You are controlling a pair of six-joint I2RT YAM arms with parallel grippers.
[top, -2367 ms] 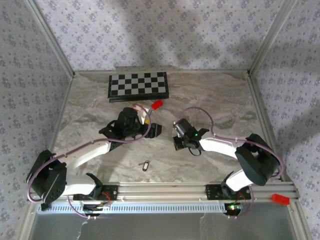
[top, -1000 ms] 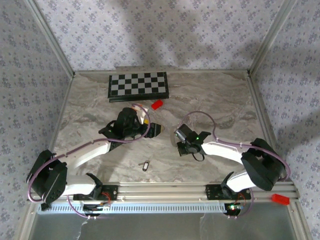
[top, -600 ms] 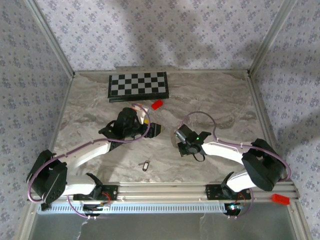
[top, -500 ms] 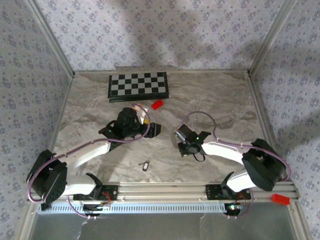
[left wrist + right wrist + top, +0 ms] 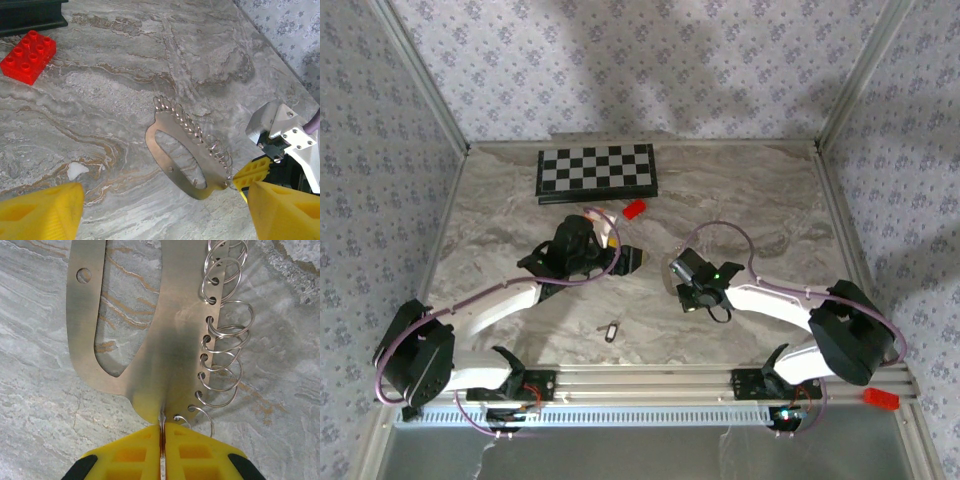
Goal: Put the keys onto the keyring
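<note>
— At your right gripper (image 5: 161,432), what's there?
— Its yellow fingers are pinched tight on the narrow end of the keyring (image 5: 165,355), a flat silvery oval lying on the table (image 5: 40,390). Small rings (image 5: 225,330) run in a row along one edge of it, just beside my grip.
— And the left gripper (image 5: 161,206)?
— Spread wide, holding nothing, hovering over the table with the keyring ahead between its fingers. A red block (image 5: 28,56) sits farther out, near the checkerboard (image 5: 597,172).
— Where are the keys (image 5: 611,330)?
— A tiny dark piece on the table toward my bases, between my two arms, well apart from both grippers and the keyring.
</note>
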